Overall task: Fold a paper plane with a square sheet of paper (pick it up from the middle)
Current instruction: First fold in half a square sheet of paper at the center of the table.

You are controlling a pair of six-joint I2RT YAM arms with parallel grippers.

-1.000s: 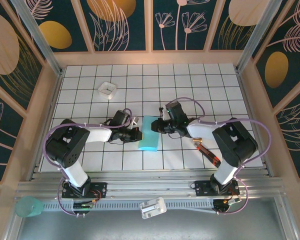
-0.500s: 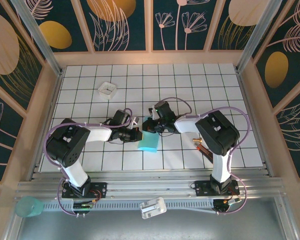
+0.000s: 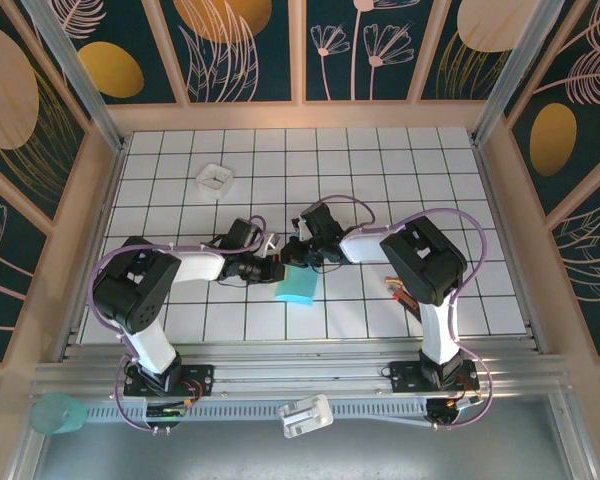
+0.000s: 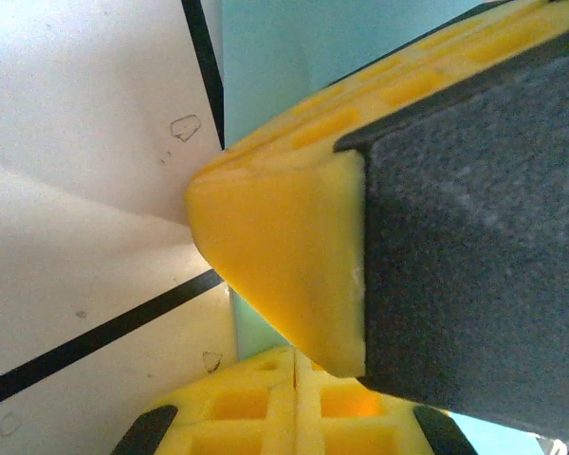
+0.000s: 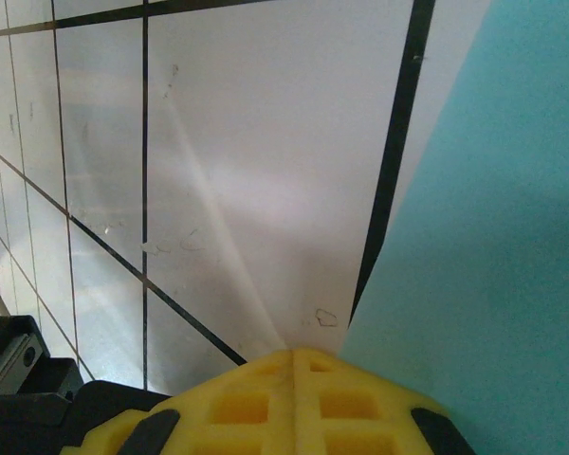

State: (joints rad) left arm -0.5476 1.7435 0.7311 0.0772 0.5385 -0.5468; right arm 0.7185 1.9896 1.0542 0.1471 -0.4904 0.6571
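Observation:
The square sheet of paper [image 3: 298,285] is turquoise and lies folded into a narrow oblong on the white grid table [image 3: 380,180], near the middle. It has no pointed plane shape. My left gripper [image 3: 276,268] rests low at the paper's left edge, shut, with nothing seen between its fingers [image 4: 266,403]. My right gripper [image 3: 294,252] is shut too, tip down at the paper's upper left, nearly touching the left one. In the left wrist view the right gripper's yellow finger [image 4: 284,256] crosses just above mine, paper [image 4: 266,57] behind it. In the right wrist view the paper [image 5: 493,237] lies just right of my closed fingertips [image 5: 256,389].
A small white square tray [image 3: 216,178] stands at the back left. A red-and-black pen-like tool [image 3: 412,303] lies by the right arm. Wooden walls ring the table. A teal cup [image 3: 60,413] and a white block [image 3: 305,415] sit beyond the near rail.
The right arm swung left: its gripper closed fully and went from the paper's upper right to its upper left, next to the left gripper. The left arm stayed put.

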